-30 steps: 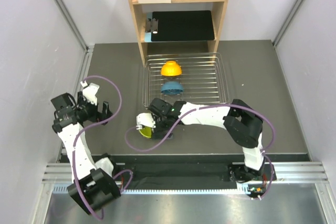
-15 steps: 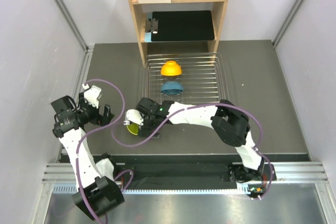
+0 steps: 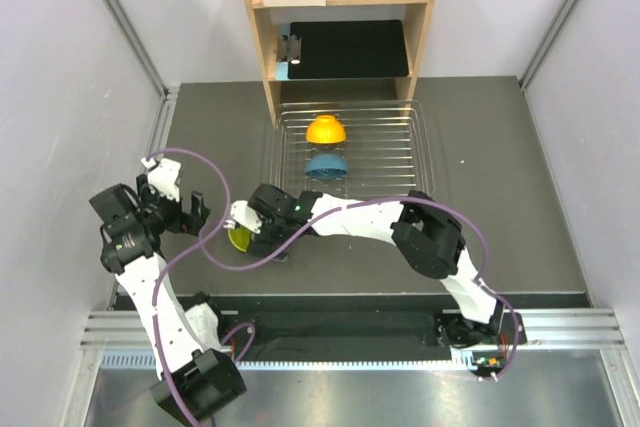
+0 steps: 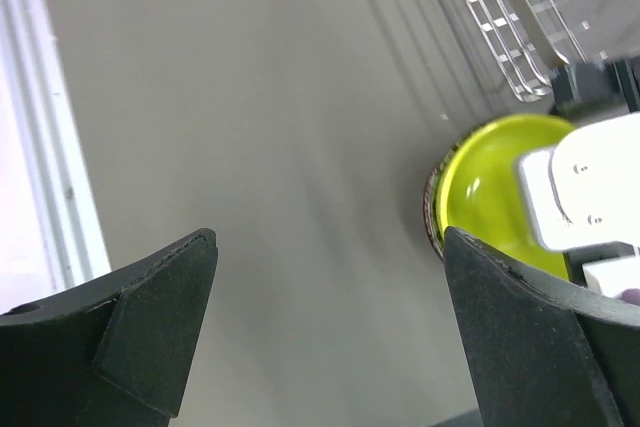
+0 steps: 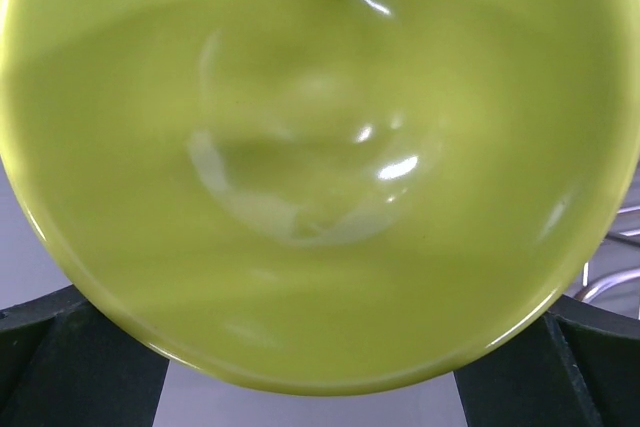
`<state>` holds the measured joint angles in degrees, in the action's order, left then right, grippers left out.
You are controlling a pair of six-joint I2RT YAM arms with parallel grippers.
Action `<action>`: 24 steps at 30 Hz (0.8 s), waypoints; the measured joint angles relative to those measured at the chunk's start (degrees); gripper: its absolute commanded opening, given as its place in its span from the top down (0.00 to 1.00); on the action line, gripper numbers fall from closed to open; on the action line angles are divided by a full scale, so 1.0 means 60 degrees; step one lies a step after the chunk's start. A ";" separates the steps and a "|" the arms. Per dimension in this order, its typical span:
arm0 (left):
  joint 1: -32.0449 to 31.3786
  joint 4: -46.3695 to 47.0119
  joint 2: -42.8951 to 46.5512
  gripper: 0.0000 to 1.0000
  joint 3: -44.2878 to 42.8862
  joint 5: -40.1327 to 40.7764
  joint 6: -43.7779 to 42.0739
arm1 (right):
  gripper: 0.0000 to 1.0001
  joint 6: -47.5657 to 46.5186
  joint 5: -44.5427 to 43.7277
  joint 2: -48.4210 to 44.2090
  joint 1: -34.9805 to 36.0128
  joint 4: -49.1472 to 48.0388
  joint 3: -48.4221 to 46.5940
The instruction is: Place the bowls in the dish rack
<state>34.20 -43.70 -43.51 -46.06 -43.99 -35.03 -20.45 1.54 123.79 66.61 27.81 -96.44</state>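
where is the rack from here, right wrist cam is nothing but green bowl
Observer: the dish rack is to the right of your right gripper and further from the arm bases.
Operator: anything in it yet
Observer: two, an orange bowl at the back and a blue bowl just in front of it.
Operator: where is the left arm
Observer: the left gripper is open, just left of the lime-green bowl, facing it and not touching it.
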 measured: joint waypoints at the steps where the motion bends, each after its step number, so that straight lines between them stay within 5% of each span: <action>1: 0.0007 0.0149 0.0022 0.01 0.0000 0.0084 0.0186 | 0.00 0.0087 -0.0004 0.0025 0.0004 -0.0066 0.0000; 8: 0.0044 0.0455 0.0000 0.01 -0.0004 0.0200 0.0474 | 0.00 0.0441 -0.0029 0.0117 0.0007 -0.0266 0.0000; 24: 0.0051 -0.1763 -0.0346 0.01 -0.0113 -0.0943 -0.2426 | 0.00 -0.0423 -0.0153 -0.2018 -0.0160 0.0219 0.1851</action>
<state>34.50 -54.28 -45.58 -46.74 -49.65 -49.58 -22.98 0.62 111.68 65.65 29.12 -85.34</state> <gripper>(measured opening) 0.991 0.996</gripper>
